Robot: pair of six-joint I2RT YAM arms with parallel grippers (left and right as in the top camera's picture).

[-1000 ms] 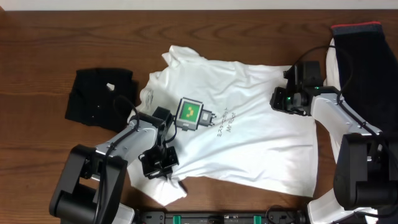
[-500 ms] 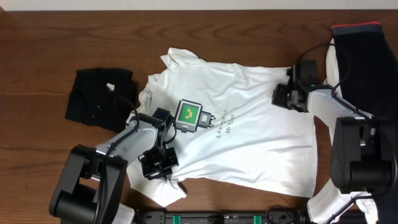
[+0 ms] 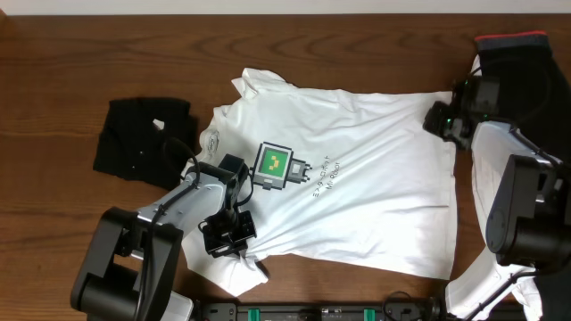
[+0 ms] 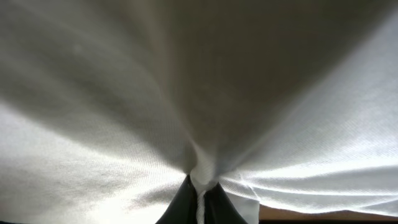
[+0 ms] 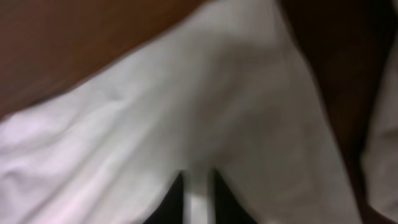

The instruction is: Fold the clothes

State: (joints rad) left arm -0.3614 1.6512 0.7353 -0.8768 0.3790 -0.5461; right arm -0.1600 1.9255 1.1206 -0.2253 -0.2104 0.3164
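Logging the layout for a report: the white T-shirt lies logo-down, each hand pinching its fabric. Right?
Not quite: the white T-shirt lies logo-up; the overhead view shows its green-and-black logo facing the camera. Only the left hand pinches its fabric.

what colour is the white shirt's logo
The logo is green with a dark border, clearest in overhead view.

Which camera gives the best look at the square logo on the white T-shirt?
The overhead view: the green-and-black square logo sits in plain sight on the white T-shirt, with the lettering beside it. Both wrist views show only close-up white fabric and some brown table, the right one blurred; no logo in either.
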